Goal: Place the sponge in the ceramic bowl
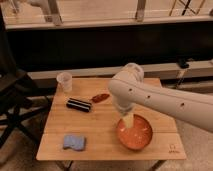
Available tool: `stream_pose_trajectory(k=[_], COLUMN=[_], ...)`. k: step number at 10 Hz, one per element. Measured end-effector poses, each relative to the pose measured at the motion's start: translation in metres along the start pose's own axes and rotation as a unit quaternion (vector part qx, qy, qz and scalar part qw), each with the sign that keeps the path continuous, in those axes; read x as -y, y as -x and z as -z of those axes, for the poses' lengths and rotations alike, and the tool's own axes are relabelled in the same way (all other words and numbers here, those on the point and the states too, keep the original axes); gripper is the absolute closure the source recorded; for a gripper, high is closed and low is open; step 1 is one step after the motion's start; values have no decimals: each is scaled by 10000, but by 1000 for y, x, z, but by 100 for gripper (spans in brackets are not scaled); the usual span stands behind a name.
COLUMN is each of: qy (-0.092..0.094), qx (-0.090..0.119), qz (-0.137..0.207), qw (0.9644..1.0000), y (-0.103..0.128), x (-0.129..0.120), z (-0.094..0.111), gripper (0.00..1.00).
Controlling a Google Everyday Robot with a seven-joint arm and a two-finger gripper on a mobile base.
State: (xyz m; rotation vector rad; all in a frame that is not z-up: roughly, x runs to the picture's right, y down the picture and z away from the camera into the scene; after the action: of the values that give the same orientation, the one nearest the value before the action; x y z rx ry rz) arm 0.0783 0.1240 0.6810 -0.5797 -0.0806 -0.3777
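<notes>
The light-blue sponge (74, 142) lies flat near the front left corner of the wooden table (100, 125). The orange-red ceramic bowl (136, 135) sits at the front right, with nothing in the part that shows. My white arm reaches in from the right and bends down over the table's middle. The gripper (128, 120) hangs above the bowl's back left rim, well to the right of the sponge and apart from it.
A translucent plastic cup (64, 81) stands at the back left corner. A black ribbed case (79, 104) and a small reddish-brown item (100, 97) lie between cup and bowl. A black office chair (12, 95) stands left of the table.
</notes>
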Motion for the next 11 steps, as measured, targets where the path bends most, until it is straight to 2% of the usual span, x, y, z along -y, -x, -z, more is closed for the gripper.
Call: stream_pose_trajectory(k=[3,6,8,11], qy=[-49,-59,-67,-103], qx=[38,55,85,200], qz=[434,797,1045,1476], qw=[9990,9968,9945,9888], y=[34,52,78,110], x=[10,12,18,23], z=[-6,-14,-18,-27], gripper=[20,20,20,20])
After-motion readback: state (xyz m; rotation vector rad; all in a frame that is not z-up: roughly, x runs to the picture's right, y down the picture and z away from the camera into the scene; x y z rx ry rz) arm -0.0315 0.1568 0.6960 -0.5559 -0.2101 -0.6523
